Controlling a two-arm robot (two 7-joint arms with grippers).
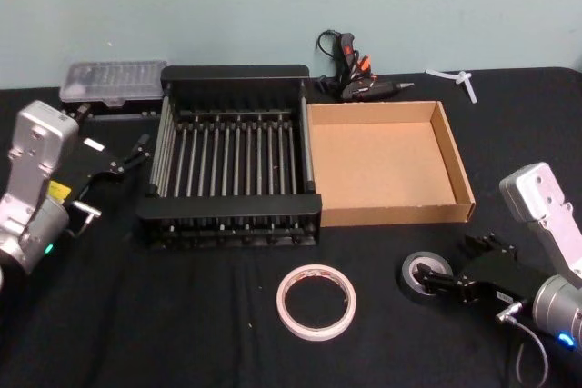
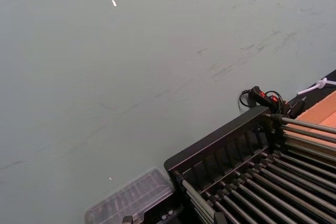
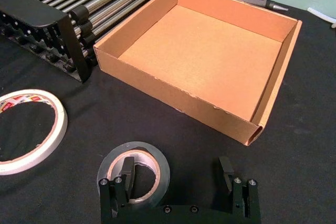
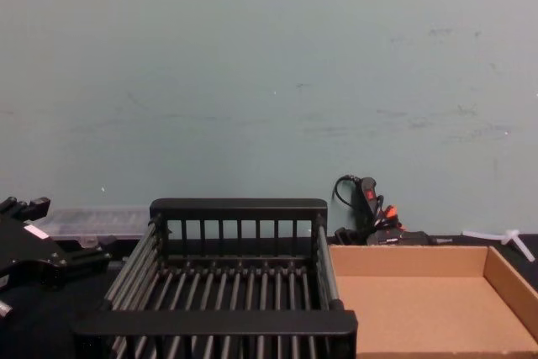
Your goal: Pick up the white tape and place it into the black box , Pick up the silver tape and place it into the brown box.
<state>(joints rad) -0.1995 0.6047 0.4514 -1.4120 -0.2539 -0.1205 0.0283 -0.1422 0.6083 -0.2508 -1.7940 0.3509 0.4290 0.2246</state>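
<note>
A black cloth-covered tabletop (image 1: 182,315) carries everything. Largest on it is the black box (image 1: 232,163), a plastic crate with barred sides and floor and solid top rims, standing left of centre with nothing inside. Touching its right side is the brown box (image 1: 386,163) — a shallow tan cardboard tray with low walls and a bare flat floor. Behind the crate's left corner lies a clear plastic case (image 1: 114,82); behind the tray's left corner lies a black glue gun (image 1: 350,65).

In front of the crate, lying flat on the cloth, is the white tape (image 1: 316,301), a wide thin ring of cream tape with red print on its inner core. To its right, near but apart, lies the silver tape (image 1: 426,275), a small thick roll of dark grey duct tape with a pale core, in front of the tray.

The right tool (image 3: 177,174) is low over the cloth at the silver tape, its fingers spread wide; one finger (image 3: 127,169) dips into the roll's core and the other stands clear beside the roll — nothing is gripped. The left tool (image 1: 127,159) hangs off the crate's left side, fingers parted and holding nothing.
</note>
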